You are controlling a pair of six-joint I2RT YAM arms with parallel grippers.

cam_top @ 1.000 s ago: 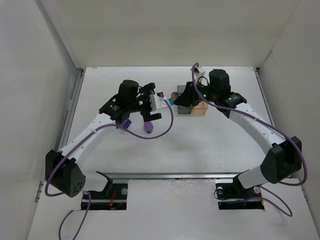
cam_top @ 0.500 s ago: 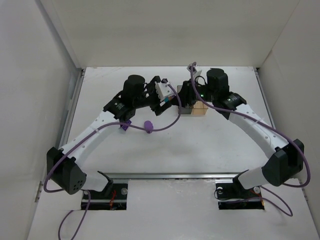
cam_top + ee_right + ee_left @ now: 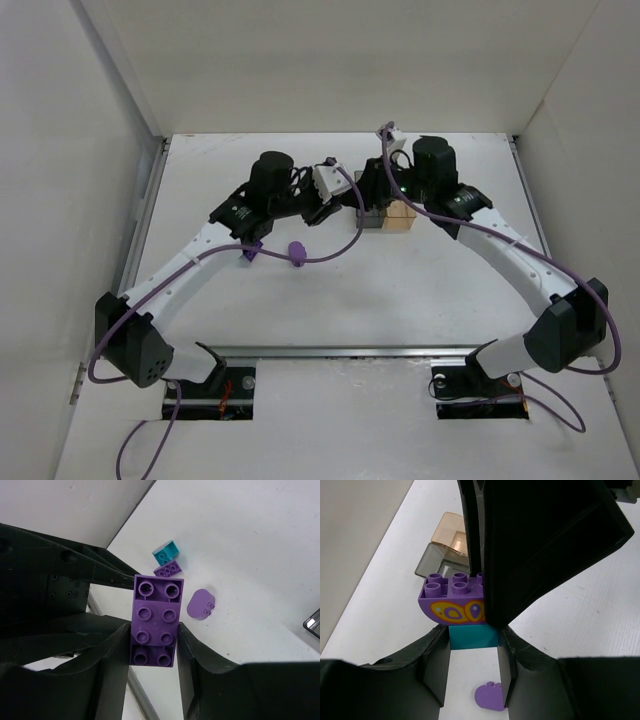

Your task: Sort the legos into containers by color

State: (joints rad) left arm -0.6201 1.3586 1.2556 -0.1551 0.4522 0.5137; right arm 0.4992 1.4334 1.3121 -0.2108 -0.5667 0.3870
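The two arms meet over the middle of the table, each holding half of one stack. The left gripper (image 3: pixel 473 635) is closed on a teal brick (image 3: pixel 470 640), its fingers pressing the brick's two side faces. The right gripper (image 3: pixel 152 627) is clamped across the short width of a purple brick (image 3: pixel 155 600), studs facing its camera, so the brick's long axis runs along the fingers from 12 to 6 o'clock in that view.

In the left wrist view the purple brick sits directly at 12 o'clock of the teal one, touching it and apparently stuck on. The joint between them lies level, from 9 to 3 o'clock. The coming move probably turns on this: the bricks should part only along the 12 to 6 line, square to the studs, with the arms pulling opposite ways.

The grey bin (image 3: pixel 439 562) and the amber bin (image 3: pixel 451 526) lie beyond the stack at about 11 o'clock. From above, the right gripper is the nearer to them. Which colour belongs in which bin cannot be told.

A teal cube (image 3: pixel 167 552), a small purple brick (image 3: pixel 167 569) and a rounded purple piece (image 3: pixel 201 604) lie loose on the table, not yet sorted.
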